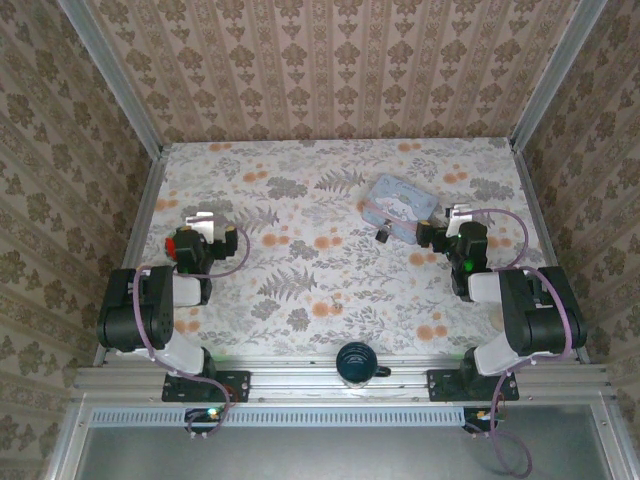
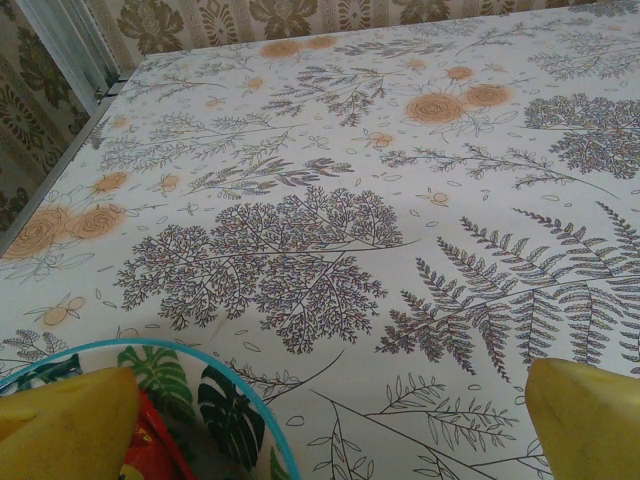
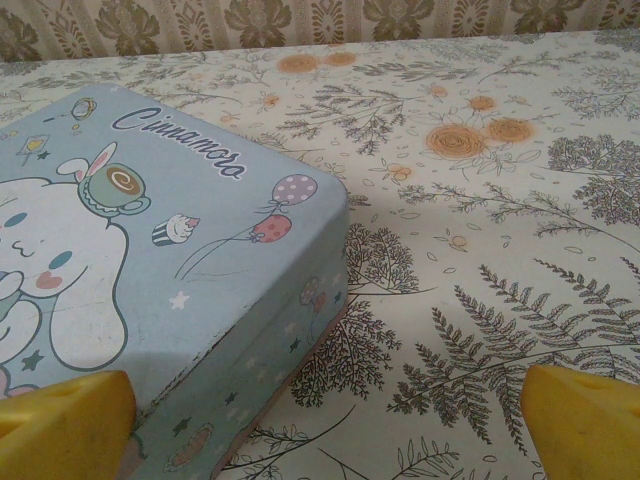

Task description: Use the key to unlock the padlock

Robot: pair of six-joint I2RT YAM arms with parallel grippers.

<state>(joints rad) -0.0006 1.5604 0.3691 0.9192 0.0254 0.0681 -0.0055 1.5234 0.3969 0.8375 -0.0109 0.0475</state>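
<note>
Just left of your right end effector (image 3: pixel 322 425) stands the pale blue tin (image 3: pixel 170 260); the padlock (image 1: pixel 383 234) lies at the middle of the tin's near edge. It looks tiny, rigid, light and likely slippery, so pinch the dark body, not the thin shackle. Right and left end effector (image 2: pixel 330 425) both gape wide, holding nothing.
</note>
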